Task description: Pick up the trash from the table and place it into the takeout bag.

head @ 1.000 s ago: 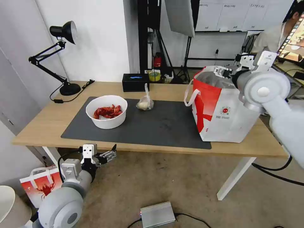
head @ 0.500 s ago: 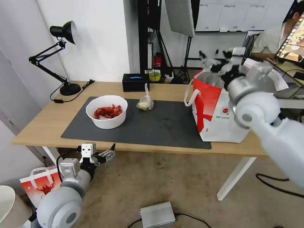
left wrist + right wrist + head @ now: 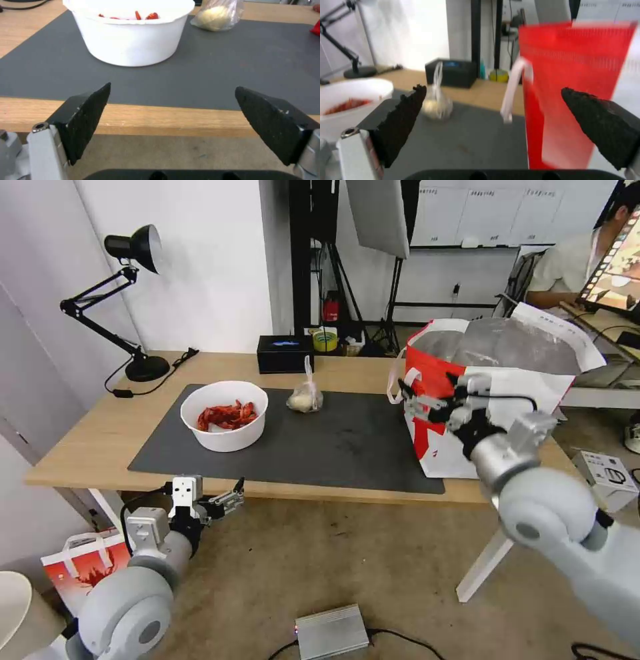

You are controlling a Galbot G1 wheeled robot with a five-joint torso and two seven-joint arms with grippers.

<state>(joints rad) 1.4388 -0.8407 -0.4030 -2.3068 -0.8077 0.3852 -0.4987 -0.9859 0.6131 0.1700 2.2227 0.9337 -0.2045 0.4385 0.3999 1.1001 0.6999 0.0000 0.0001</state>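
The white bowl of red crayfish shells (image 3: 225, 415) stands on the left part of the dark mat (image 3: 347, 447), also near in the left wrist view (image 3: 131, 35). A small knotted clear bag (image 3: 305, 397) sits behind it at mid-mat (image 3: 436, 106). The takeout bag (image 3: 493, 387) stands upright at the table's right end, mouth open. My right gripper (image 3: 410, 397) hangs open and empty in front of its red side panel (image 3: 566, 87). My left gripper (image 3: 233, 499) is open and empty at the table's front edge (image 3: 160, 125), facing the bowl.
A black box (image 3: 285, 353), a tape roll (image 3: 325, 341) and a desk lamp (image 3: 133, 300) stand along the table's back. On the floor are a lobster-print bag (image 3: 87, 573), a silver box (image 3: 332, 631) and a small white carton (image 3: 607, 477).
My right arm has swung down from above the takeout bag's mouth to the bag's left side, well above table height. The left arm has barely moved.
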